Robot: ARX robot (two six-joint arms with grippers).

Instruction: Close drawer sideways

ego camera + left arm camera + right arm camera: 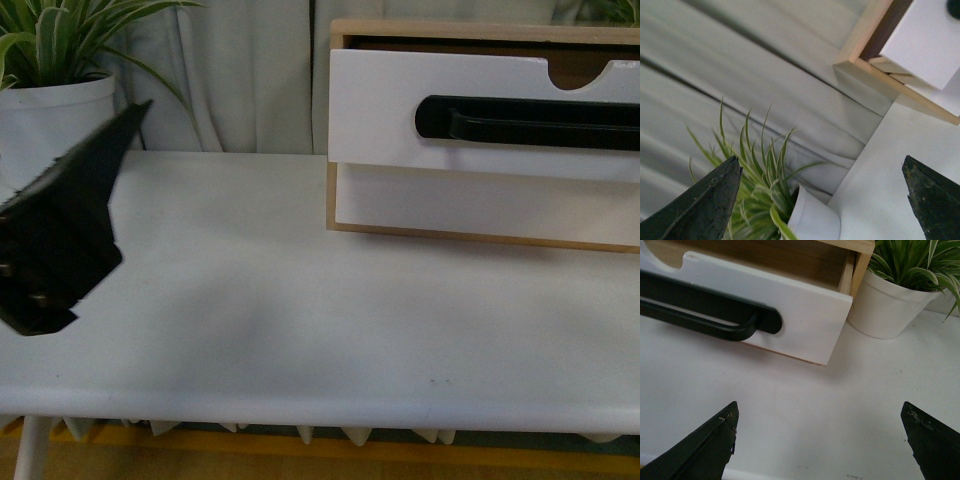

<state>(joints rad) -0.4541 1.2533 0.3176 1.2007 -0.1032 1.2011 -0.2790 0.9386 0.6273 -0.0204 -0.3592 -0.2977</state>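
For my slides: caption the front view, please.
Open white drawer juts from its wood frame on a table; left claw hovers near a potted plant.

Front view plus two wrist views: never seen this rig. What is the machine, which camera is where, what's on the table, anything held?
It is a robot with two arms, each ending in jaws. The front view comes from a camera on its body, looking ahead: a white table, a light wood frame with the drawer pulled out, its black bar handle, and a potted plant at back left. The black shape at left is the left arm. The other two cameras sit on the wrists; the dark wedges at their edges are fingertips. The left wrist view shows a plant and the frame's corner; the right wrist view shows the drawer's front, handle and a white plant pot beside it. Both sets of jaws stand open, holding nothing.
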